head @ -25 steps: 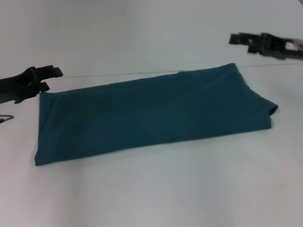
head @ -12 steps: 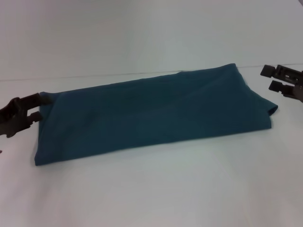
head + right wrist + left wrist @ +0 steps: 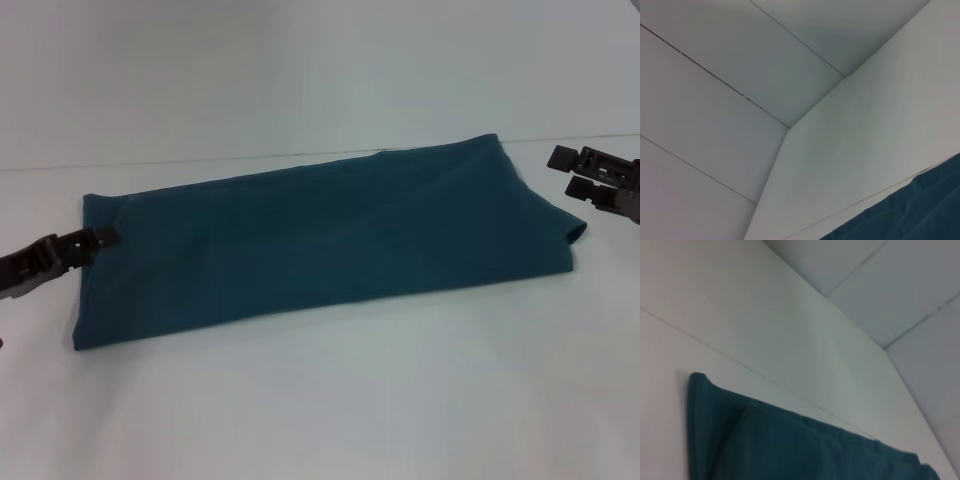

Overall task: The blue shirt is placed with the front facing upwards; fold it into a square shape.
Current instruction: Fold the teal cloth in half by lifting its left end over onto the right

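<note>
Left claw (image 3: 100, 240): low at the left end of the shirt, tips above the short left edge, about a third of the way along that edge from the far corner. Fingers are part open; whether cloth is pinched between them cannot be told.
Right claw (image 3: 562, 170): off the shirt's right end, beside its far right corner, apart from the cloth. Two dark fingers show one above the other with a clear gap between them; nothing held.
Shirt (image 3: 330, 245): dark teal, folded into one long narrow band lying flat on the counter. Band runs slantwise, left end nearer the robot, right end farther off. No lettering or label visible on the upper face. A diagonal crease crosses the right half. A rounded fold sticks out at the right end's near corner.
Shirt vs claws: lies between the two, left claw above its left edge, right claw just beyond its right end.
Left wrist view: one corner of the shirt (image 3: 790, 440) with layered folded edges, lying on the counter; own fingers not visible.
Right wrist view: a dark teal patch of shirt (image 3: 915, 210) in one corner, pale wall panels beyond; own fingers not visible.
Counter (image 3: 320, 400): white, plain, a thin seam line running across behind the shirt.
</note>
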`<state>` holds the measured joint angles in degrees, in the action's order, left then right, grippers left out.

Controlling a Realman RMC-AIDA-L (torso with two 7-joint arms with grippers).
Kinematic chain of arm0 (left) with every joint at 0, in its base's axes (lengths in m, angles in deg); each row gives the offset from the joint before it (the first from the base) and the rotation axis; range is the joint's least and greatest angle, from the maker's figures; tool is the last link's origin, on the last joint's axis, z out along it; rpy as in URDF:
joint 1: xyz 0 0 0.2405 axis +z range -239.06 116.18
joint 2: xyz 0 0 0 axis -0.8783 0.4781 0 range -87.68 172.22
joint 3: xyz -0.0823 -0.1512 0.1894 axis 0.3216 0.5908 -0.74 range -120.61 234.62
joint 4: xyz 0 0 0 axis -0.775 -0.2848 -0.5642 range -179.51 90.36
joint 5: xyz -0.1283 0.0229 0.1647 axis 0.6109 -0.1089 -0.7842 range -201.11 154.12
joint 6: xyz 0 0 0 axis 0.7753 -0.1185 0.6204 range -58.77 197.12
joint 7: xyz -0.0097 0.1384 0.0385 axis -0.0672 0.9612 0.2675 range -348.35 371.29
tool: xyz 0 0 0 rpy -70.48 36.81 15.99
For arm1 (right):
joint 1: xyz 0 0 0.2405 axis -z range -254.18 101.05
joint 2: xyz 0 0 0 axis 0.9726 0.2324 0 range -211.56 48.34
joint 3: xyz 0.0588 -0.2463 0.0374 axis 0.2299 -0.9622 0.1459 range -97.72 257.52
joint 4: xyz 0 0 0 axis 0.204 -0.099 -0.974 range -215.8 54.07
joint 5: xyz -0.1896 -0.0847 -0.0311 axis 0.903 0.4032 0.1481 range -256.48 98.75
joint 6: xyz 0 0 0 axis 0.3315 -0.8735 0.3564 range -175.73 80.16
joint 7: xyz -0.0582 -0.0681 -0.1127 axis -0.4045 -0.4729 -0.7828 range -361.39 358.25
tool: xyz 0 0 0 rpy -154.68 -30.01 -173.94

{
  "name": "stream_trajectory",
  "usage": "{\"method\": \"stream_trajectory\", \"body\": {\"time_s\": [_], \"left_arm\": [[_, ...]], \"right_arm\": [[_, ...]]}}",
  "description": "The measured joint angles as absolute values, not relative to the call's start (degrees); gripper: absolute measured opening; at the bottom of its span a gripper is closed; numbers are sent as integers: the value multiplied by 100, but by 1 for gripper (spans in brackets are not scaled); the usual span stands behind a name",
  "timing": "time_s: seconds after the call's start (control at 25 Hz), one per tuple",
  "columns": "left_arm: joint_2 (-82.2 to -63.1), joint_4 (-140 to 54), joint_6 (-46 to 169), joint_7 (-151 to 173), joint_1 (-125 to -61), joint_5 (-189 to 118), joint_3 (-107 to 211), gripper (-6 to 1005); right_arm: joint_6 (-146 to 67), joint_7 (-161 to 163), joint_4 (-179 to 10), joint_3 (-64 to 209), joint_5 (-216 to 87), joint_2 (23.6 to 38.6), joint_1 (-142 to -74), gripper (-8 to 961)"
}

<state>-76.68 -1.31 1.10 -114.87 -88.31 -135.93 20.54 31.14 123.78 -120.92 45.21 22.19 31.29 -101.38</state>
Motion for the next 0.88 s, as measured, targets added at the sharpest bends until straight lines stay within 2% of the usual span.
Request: {"method": "stream_trajectory", "body": {"time_s": [0.32, 0.52, 0.76, 0.88], "left_arm": [[-7550, -145, -63, -11745, -8991, -13781, 2057, 670], [-7544, -154, 25, -12007, -9050, -13923, 2058, 805], [-7446, -134, 11, -13286, -9134, -14043, 2115, 875], [-7392, -108, -2, -13726, -9190, -14085, 2163, 875]], "right_arm": [[3043, 12327, -12086, 4518, 2231, 3123, -10183, 899], [3042, 12325, -12045, 4518, 2231, 3118, -10213, 899], [3045, 12323, -12028, 4518, 2231, 3114, -10228, 900], [3047, 12323, -12023, 4512, 2234, 3115, -10228, 900]]}}
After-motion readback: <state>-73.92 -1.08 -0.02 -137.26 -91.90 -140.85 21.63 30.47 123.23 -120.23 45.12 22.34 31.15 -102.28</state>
